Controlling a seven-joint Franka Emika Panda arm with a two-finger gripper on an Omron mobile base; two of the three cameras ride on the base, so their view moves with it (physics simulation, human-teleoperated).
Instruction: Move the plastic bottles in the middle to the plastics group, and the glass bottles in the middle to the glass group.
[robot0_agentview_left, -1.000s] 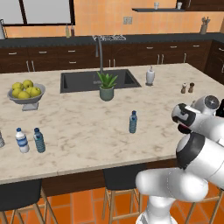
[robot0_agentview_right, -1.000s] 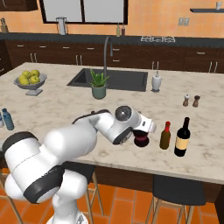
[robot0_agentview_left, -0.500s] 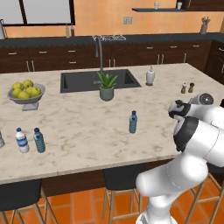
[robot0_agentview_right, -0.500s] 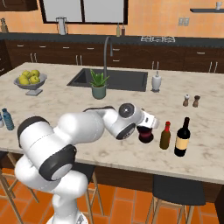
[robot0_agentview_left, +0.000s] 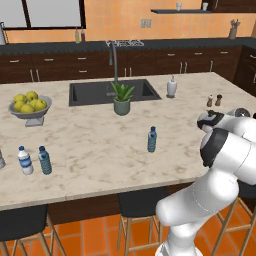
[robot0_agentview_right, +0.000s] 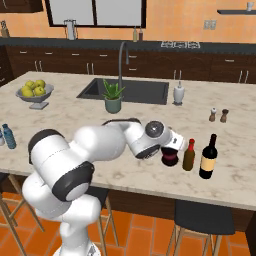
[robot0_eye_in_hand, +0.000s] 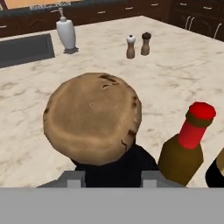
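Observation:
The near-black glass bottle (robot0_agentview_right: 170, 157) stands low over the counter's right part, its wide cork top (robot0_eye_in_hand: 92, 118) close under the hand camera. My gripper (robot0_eye_in_hand: 112, 177) is shut on its dark body, one finger on each side. Just right of it are the slim brown red-capped bottle (robot0_agentview_right: 189, 155) (robot0_eye_in_hand: 188, 144) and the tall pale-labelled wine bottle (robot0_agentview_right: 208, 158). One translucent-blue plastic bottle (robot0_agentview_left: 152, 139) stands alone mid-counter. At the far left, another blue bottle (robot0_agentview_left: 45, 160) stands beside the clear white-labelled bottle (robot0_agentview_left: 25, 160).
A potted plant (robot0_agentview_left: 121, 98) stands in front of the sink (robot0_agentview_left: 95, 91). A fruit bowl (robot0_agentview_left: 31, 108) sits at the left, a white soap dispenser (robot0_eye_in_hand: 66, 34) and salt and pepper shakers (robot0_eye_in_hand: 137, 44) at the back right. Stools stand below the counter's front edge.
My gripper has carried the near-black bottle a little to the right, closer to the brown bottle, and my elbow has swung. The other bottles have stayed put.

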